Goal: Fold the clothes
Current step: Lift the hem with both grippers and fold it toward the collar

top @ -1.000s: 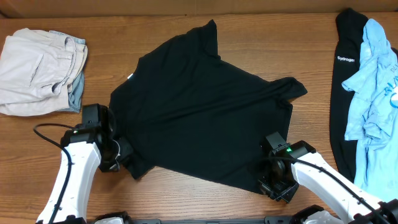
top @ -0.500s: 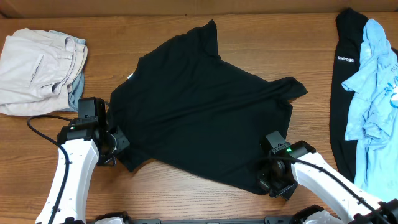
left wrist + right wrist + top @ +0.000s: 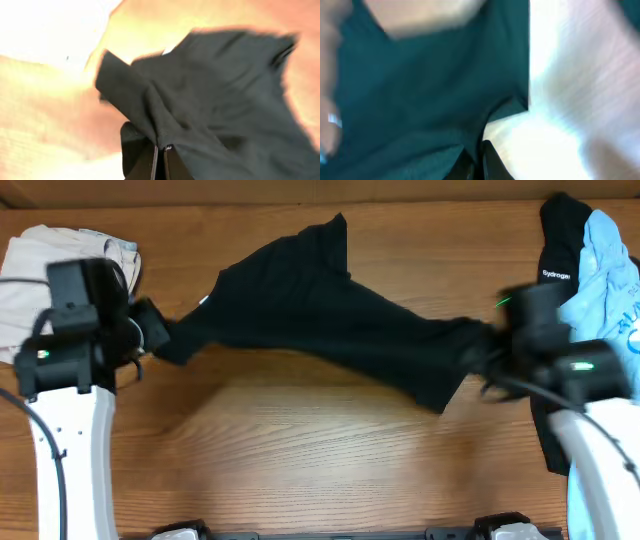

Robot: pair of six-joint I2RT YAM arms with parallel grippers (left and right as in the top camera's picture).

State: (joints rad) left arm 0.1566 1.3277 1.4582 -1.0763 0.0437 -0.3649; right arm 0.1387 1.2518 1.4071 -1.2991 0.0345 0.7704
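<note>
I read the left gripper (image 3: 160, 339) and right gripper (image 3: 488, 358) each clamped tight on the plain black soft-fabric T-shirt (image 3: 330, 320) (stretched between them).

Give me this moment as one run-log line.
left gripper: shut on black T-shirt | right gripper: shut on black T-shirt | black T-shirt: stretched between both grippers | fold: not finished

Both arms are reaching out wide apart. The left gripper (image 3: 160, 338) and the right gripper (image 3: 486, 360) are each pinching the black T-shirt (image 3: 320, 320).
</note>
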